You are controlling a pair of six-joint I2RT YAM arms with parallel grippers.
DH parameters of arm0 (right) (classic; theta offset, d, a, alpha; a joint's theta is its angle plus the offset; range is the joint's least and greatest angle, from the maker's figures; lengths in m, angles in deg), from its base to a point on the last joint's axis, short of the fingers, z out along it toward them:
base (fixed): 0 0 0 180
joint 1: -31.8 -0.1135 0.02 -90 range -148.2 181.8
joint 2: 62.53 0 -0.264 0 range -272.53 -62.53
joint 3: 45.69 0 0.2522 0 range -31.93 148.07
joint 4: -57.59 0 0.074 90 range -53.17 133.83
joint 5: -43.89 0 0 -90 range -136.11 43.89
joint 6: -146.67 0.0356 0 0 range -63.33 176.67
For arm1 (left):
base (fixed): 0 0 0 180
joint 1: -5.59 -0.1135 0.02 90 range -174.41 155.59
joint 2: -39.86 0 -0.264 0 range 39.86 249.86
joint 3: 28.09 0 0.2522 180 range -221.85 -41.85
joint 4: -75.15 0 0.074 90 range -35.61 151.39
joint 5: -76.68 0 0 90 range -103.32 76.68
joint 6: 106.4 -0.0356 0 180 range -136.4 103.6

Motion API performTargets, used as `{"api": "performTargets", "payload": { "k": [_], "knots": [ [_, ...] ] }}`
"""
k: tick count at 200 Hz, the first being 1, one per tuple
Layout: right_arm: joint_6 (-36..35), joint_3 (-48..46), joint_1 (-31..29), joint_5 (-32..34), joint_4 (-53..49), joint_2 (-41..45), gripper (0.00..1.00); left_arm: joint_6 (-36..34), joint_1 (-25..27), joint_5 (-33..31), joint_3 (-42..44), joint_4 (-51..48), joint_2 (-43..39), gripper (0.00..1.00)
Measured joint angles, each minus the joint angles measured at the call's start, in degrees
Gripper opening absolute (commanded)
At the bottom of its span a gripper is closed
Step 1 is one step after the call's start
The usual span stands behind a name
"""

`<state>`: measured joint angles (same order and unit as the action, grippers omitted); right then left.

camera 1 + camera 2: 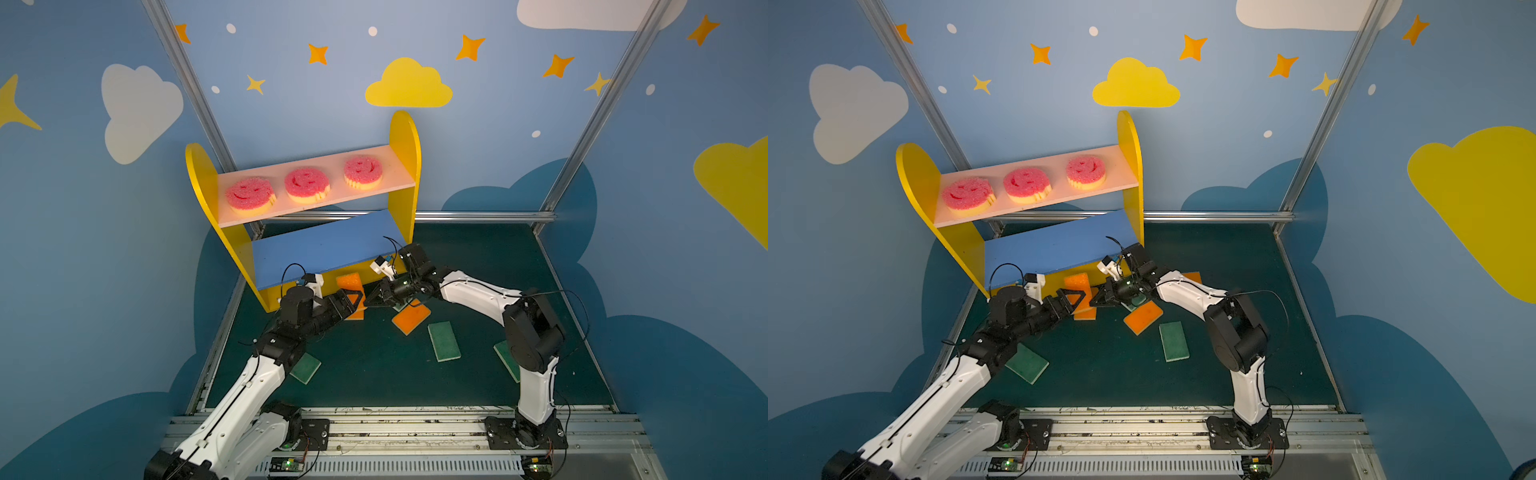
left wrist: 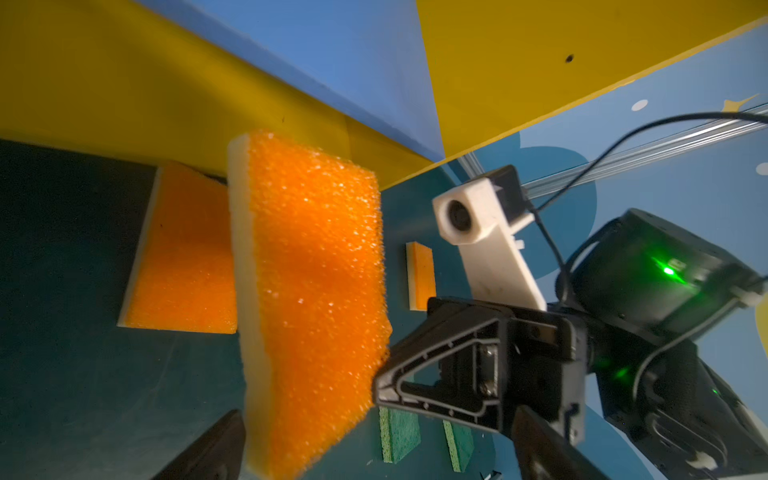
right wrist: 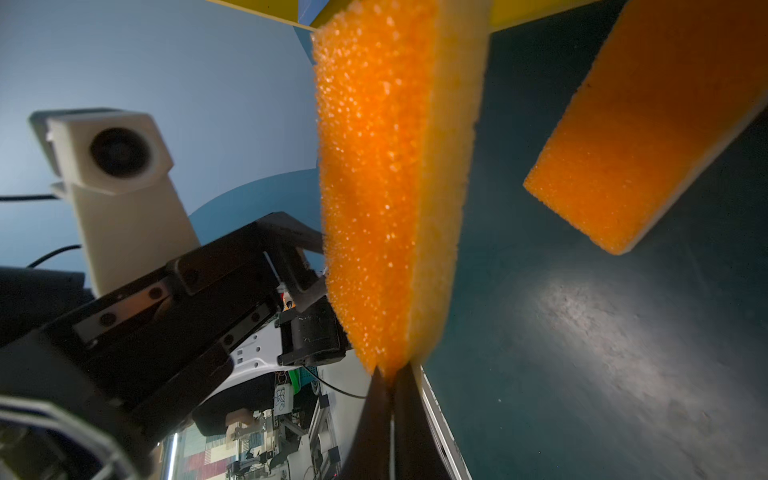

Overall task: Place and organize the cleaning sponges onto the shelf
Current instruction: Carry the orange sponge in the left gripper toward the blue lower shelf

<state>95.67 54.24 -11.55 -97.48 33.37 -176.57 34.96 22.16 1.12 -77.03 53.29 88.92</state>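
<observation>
Dim, even light; the close orange sponge (image 3: 395, 187) looks blurred.

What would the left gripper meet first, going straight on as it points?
Probably the orange sponge, standing between the open jaws of the left gripper, pinched by the right gripper.

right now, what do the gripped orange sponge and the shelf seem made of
The gripped orange sponge looks like coarse open-cell foam: rough, sparkly pores on the orange face, with a smoother pale layer along one edge. The shelf seems rigid painted or laminated board, wood or plastic unclear: flat matte faces, clean-cut edges, one small dark hole.
</observation>
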Motion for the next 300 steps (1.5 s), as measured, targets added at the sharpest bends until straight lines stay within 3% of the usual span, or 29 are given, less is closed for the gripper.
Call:
{"api": "performTargets", "payload": {
  "k": [39,53,64,72,98,129,174,234,300],
  "knots": [
    [-0.2,9.2,-0.6,-0.4,-1.8,-5.8,0.00,-2.6,-0.2,-4.0,-1.3,-6.1,-7.0,0.95],
    [-0.2,11.7,-1.0,-0.6,-2.2,-7.3,0.00,-3.0,-0.4,-4.5,-0.6,-7.1,-8.1,0.77],
    [-0.2,13.2,-1.4,-0.8,-2.4,-8.1,0.00,-2.3,-0.7,-4.9,0.7,-7.3,-9.0,0.55],
    [-0.1,13.9,-1.6,-1.0,-2.5,-8.5,0.00,-1.9,-1.0,-5.2,2.1,-7.3,-9.7,0.48],
    [0.3,14.9,-2.0,-1.7,-2.6,-9.0,0.00,1.0,-1.2,-7.1,8.3,-5.1,-12.4,0.55],
    [1.1,14.9,-2.2,-1.8,-2.7,-9.0,0.00,6.4,-1.2,-12.1,19.2,4.2,-19.7,0.47],
    [3.1,14.8,-2.2,-1.4,-2.3,-9.0,0.00,12.7,-0.6,-21.6,26.5,12.8,-28.2,0.50],
    [7.3,14.8,-2.2,-0.5,0.7,-9.0,0.00,15.1,0.2,-23.6,26.6,26.4,-20.7,0.53],
    [8.9,17.4,-3.3,-0.6,1.8,-9.0,0.00,15.1,1.8,-23.9,26.6,34.0,-13.7,0.46]
  ]
}}
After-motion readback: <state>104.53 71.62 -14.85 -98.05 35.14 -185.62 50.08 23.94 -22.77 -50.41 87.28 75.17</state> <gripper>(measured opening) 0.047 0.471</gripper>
